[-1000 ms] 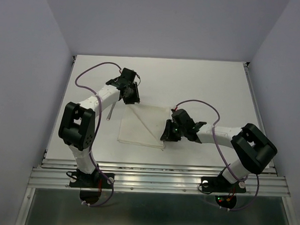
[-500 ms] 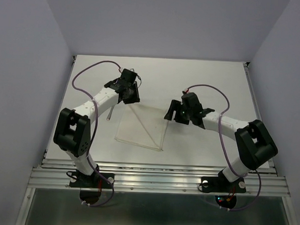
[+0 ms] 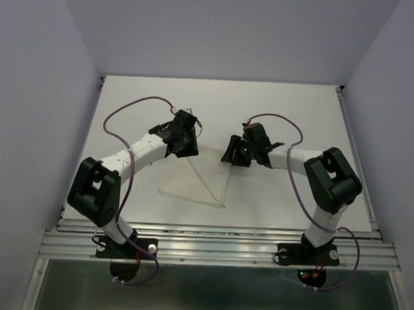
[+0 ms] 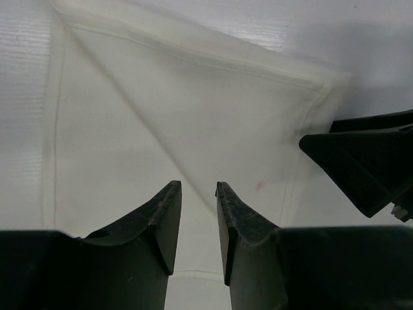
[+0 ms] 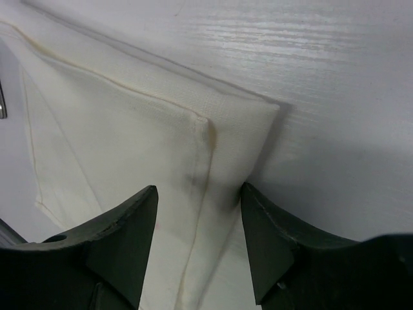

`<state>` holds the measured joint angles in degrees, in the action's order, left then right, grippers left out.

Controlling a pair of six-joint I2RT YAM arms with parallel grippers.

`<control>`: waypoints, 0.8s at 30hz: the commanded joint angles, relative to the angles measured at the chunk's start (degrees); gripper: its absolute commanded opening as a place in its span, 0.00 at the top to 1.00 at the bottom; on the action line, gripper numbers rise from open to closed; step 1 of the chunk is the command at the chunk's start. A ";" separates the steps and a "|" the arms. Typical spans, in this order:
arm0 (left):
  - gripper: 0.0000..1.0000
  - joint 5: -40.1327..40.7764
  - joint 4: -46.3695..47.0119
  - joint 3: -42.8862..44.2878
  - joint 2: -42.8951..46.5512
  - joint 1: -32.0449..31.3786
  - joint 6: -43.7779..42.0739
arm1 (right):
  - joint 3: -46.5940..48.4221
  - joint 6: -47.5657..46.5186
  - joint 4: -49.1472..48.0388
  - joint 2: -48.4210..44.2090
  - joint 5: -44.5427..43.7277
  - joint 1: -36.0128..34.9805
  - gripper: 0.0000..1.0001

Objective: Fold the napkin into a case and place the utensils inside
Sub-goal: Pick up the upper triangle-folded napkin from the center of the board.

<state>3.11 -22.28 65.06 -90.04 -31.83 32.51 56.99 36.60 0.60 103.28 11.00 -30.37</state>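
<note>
The white napkin (image 3: 195,178) lies flat mid-table, folded into a rough square with a diagonal crease (image 4: 161,142); no narrow case shows. My left gripper (image 3: 188,151) hovers over its far left part, open by a narrow gap (image 4: 199,187) with only cloth below. My right gripper (image 3: 229,156) is open over the far right corner (image 5: 258,110), its jaws straddling the layered edge (image 5: 199,188). The right finger (image 5: 258,213) touches the edge. A shiny metal sliver (image 5: 2,103) at the frame's left edge may be one of the utensils; in the top view they are hidden under my left forearm.
The right gripper's black fingers (image 4: 368,161) show beside the napkin's corner in the left wrist view. White tabletop (image 3: 298,118) surrounds the napkin. Grey walls close in the far side and both sides. A metal rail (image 3: 217,248) runs along the near edge.
The right gripper travelled from the napkin's near right edge to its far right corner and opened. The napkin stayed flat. The left gripper shifted right over the far left corner.
</note>
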 commanded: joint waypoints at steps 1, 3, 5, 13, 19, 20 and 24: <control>0.61 0.75 0.66 -1.25 1.62 -1.65 1.41 | 1.10 1.28 0.10 3.41 -2.30 -0.13 0.43; 0.61 0.93 0.58 -2.12 1.97 -2.09 1.41 | 1.71 1.37 0.45 4.55 -3.79 -0.13 0.43; 0.61 1.10 0.40 -2.83 2.41 -2.09 1.50 | 2.33 0.93 1.33 5.26 -4.76 -0.13 0.44; 0.61 1.72 0.57 -3.71 1.80 -2.18 0.98 | 2.60 1.45 2.12 6.06 -5.99 -0.13 0.91; 0.61 1.98 0.49 -1.52 0.83 -2.62 -0.43 | -1.44 4.97 1.33 2.54 -9.24 2.59 0.99; 0.61 2.07 0.23 -0.38 0.48 -2.71 -1.04 | -2.23 5.49 1.16 1.23 -9.60 3.73 0.99; 0.61 2.77 0.13 3.31 -1.36 -3.14 -2.63 | -7.50 6.81 0.28 -2.91 -10.56 6.37 0.99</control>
<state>3.97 -22.55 63.18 -90.45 -34.33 32.36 54.35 42.11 -1.87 103.63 5.72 -27.22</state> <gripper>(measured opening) 0.393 0.022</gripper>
